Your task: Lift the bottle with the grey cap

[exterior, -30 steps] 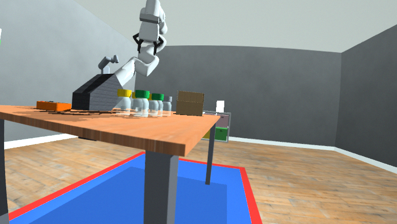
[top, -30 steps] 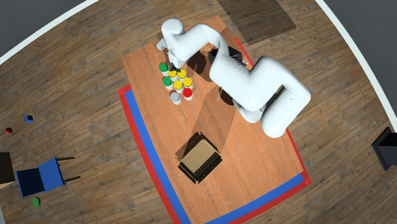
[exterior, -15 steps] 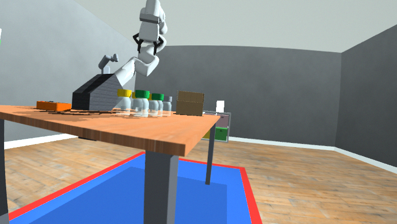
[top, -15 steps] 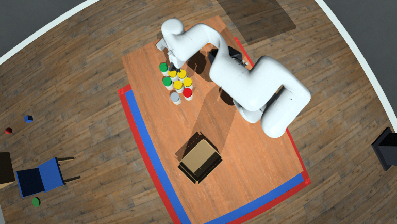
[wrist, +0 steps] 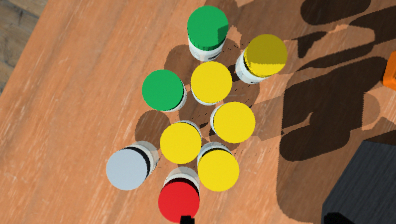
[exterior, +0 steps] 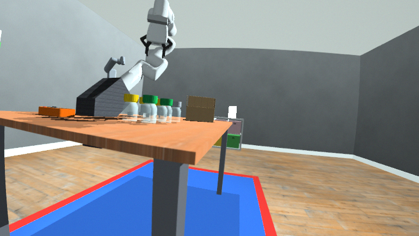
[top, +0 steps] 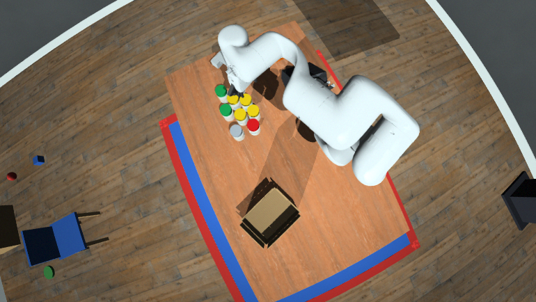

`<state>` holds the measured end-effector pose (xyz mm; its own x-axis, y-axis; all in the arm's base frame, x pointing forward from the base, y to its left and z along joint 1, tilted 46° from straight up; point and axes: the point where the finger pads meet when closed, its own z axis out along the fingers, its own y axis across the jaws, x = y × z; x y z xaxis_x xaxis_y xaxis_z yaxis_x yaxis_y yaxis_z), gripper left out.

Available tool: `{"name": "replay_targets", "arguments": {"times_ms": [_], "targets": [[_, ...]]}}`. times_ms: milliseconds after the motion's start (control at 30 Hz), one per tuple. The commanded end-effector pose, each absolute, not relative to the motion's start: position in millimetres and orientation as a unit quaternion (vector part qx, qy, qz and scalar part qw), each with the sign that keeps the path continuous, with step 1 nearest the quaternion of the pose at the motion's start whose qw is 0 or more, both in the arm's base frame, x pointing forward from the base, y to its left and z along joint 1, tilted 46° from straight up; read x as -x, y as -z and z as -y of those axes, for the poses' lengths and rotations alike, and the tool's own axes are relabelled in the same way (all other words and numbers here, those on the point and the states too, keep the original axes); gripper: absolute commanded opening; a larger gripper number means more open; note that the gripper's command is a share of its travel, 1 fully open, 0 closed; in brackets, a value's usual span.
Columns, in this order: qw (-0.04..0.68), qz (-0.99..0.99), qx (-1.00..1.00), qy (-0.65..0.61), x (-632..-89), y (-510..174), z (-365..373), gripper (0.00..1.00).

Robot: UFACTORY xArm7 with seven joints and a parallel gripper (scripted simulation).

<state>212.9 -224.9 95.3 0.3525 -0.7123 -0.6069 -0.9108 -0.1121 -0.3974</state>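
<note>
The bottle with the grey cap (top: pixel 236 131) stands upright at the near edge of a tight cluster of bottles on the wooden table. It also shows in the wrist view (wrist: pixel 127 169) at the lower left and in the side view (exterior: pixel 177 110). Beside it stand a red-capped bottle (wrist: pixel 179 201), several yellow-capped bottles (wrist: pixel 181 143) and two green-capped bottles (wrist: pixel 162 90). My gripper (exterior: pixel 155 53) is open and empty, high above the cluster, over its far end, well apart from the grey-capped bottle.
A cardboard box (top: pixel 270 216) stands on the table nearer the front. A black block (exterior: pixel 101 98) and an orange block (exterior: pixel 57 111) lie behind the bottles. The table edge runs just left of the cluster (wrist: pixel 20 45).
</note>
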Motion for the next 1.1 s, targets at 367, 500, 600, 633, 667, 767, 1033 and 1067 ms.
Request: {"name": "replay_targets", "arguments": {"times_ms": [367,500,600,633,667,767,1033,1067], "targets": [[0.37,-0.548,0.739,-0.13,-215,-96,226,0.79],[0.371,-0.537,0.747,-0.124,-219,-96,226,0.79],[0.373,-0.524,0.756,-0.118,-224,-96,225,0.79],[0.373,-0.52,0.76,-0.116,-226,-96,225,0.79],[0.374,-0.514,0.763,-0.113,-227,-96,224,0.79],[0.375,-0.503,0.771,-0.108,-232,-96,224,0.79],[0.379,-0.446,0.807,-0.081,-252,-96,220,0.79],[0.38,-0.44,0.81,-0.078,-254,-96,219,0.79]]}}
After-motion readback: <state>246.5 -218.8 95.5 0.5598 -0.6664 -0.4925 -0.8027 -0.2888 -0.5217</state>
